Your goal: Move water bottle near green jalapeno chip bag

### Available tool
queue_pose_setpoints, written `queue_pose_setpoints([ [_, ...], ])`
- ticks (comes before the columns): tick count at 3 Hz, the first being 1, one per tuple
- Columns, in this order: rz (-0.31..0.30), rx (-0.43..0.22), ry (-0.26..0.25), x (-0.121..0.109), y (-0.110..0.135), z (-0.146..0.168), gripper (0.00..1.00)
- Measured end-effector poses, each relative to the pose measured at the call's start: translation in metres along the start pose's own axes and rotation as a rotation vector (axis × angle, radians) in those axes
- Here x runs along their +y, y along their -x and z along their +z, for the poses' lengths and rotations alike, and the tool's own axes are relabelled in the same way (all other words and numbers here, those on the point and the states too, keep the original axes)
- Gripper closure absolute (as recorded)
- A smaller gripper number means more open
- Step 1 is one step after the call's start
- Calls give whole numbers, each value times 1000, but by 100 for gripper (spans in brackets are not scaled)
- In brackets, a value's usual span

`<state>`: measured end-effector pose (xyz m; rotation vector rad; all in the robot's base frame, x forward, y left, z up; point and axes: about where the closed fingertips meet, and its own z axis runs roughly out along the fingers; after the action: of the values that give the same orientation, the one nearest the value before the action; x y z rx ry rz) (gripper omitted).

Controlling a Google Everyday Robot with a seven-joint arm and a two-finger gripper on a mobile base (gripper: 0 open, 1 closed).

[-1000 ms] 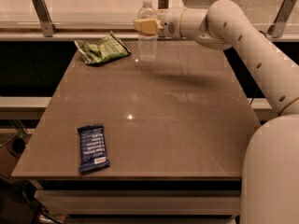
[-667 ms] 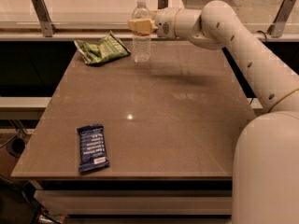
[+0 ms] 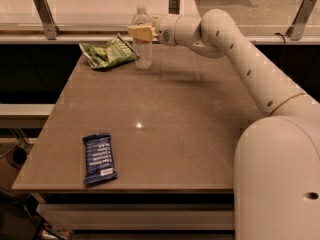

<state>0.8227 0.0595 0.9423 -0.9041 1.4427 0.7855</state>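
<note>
The water bottle is a clear plastic bottle with a pale cap, standing upright at the far left part of the table. My gripper is shut on the bottle's upper half, reaching in from the right. The green jalapeno chip bag lies flat on the table just left of the bottle, almost touching it.
A dark blue flat bar wrapper lies near the table's front left corner. The brown table ends at a far edge along a counter with metal posts. My white arm spans the table's right side.
My gripper has carried the water bottle leftward, closer to the green chip bag. The bag and the blue wrapper have not moved.
</note>
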Motion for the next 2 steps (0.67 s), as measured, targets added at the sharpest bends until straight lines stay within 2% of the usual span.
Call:
queue_pose_setpoints([
  [1,1,0,5,2,0,3,83],
  [2,2,0,10,4,-1,6,59],
])
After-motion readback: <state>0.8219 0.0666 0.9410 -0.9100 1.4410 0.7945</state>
